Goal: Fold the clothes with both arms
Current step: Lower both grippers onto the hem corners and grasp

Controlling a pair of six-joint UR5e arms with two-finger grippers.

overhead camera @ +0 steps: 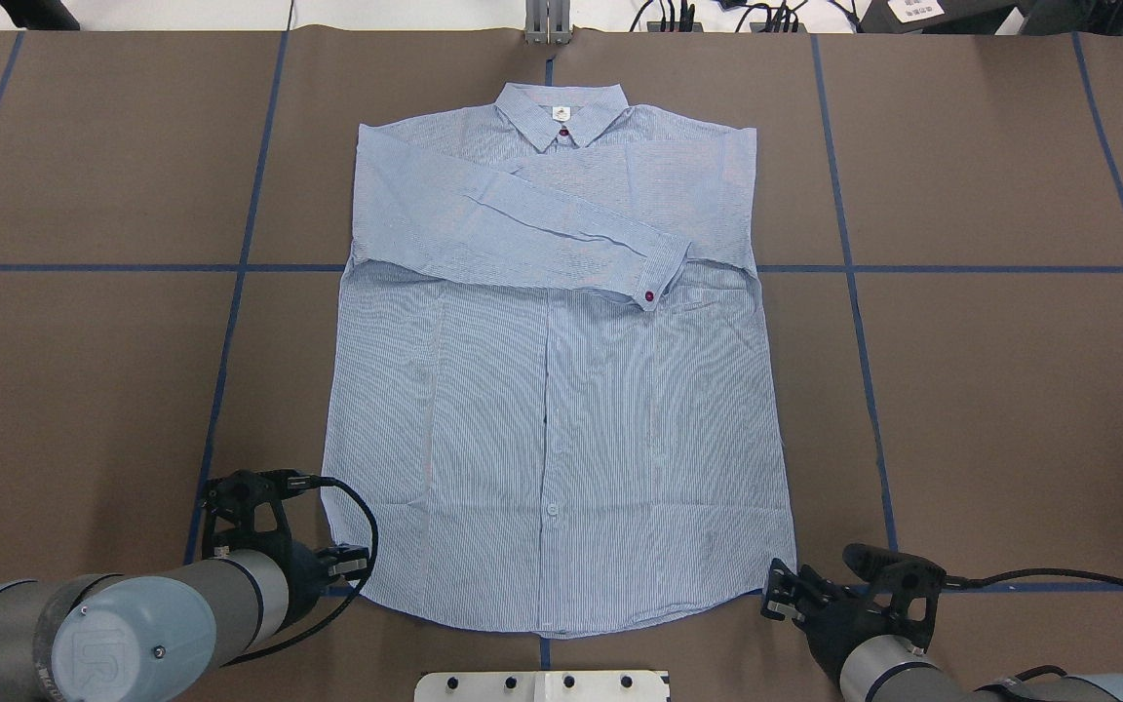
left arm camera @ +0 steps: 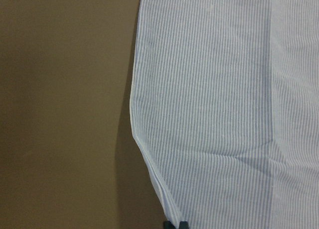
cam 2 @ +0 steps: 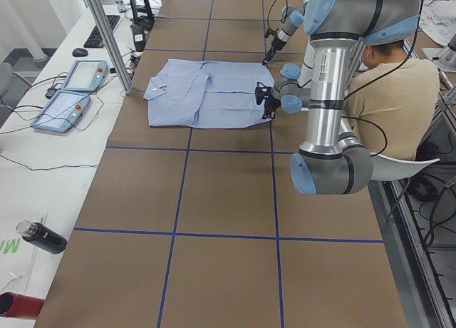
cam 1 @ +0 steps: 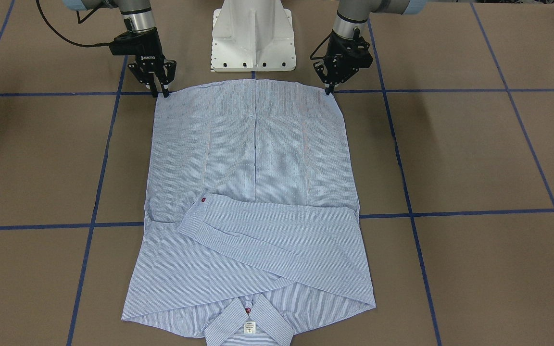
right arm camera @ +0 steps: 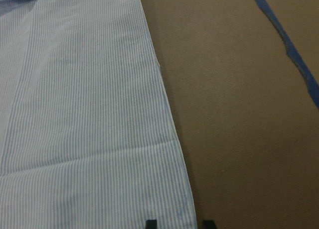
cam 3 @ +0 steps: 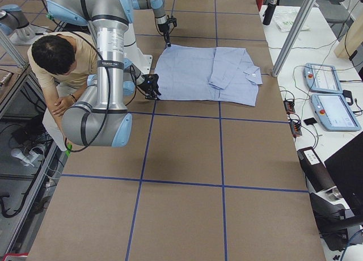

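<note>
The light blue-and-white striped shirt point(cam 1: 258, 158) lies flat, front up, on the brown table. Its collar point(overhead camera: 561, 109) points away from the robot, and one sleeve point(overhead camera: 522, 229) is folded across the chest. My left gripper point(cam 1: 328, 90) is down at the hem corner on its side. In the left wrist view its fingertips point(left arm camera: 175, 224) are pinched together on the shirt's edge point(left arm camera: 149, 169). My right gripper point(cam 1: 160, 92) stands open at the other hem corner. The right wrist view shows its fingertips point(right arm camera: 151, 223) apart, with the shirt's corner point(right arm camera: 174, 209) between them.
The white pedestal base point(cam 1: 253, 43) stands just behind the hem. Blue tape lines point(cam 1: 474, 213) cross the table. A person point(cam 2: 388, 85) sits behind the robot. Two teach pendants point(cam 2: 71, 93) and a dark bottle point(cam 2: 43, 237) lie on the white side bench.
</note>
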